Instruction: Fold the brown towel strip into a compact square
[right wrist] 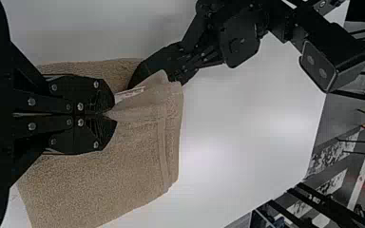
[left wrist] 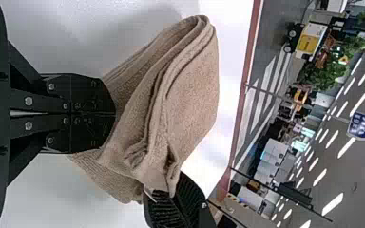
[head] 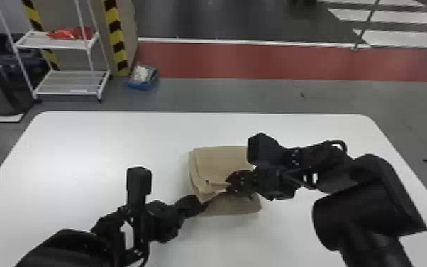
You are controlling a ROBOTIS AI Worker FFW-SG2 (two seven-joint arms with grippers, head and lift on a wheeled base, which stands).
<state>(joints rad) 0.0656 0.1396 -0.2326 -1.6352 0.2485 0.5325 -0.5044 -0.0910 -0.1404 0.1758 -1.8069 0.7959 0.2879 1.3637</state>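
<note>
On the white table [head: 92, 149], the brown towel [head: 223, 159] is folded in several layers, its near part lifted off a lower flap. My left gripper [head: 202, 206] is at its near left edge and my right gripper [head: 227, 188] at its near middle, a short gap apart. In the left wrist view, my left gripper [left wrist: 114, 114] is closed on the layered edge of the towel [left wrist: 190, 95]. The right wrist view has my right gripper [right wrist: 111, 116] pinching a raised fold of the towel [right wrist: 100, 180], beside a small white label.
Beyond the table's far edge stand a white wire shelf [head: 71, 83] at the left and a blue bin [head: 143, 83] on the floor. Both forearms reach low over the near half of the table.
</note>
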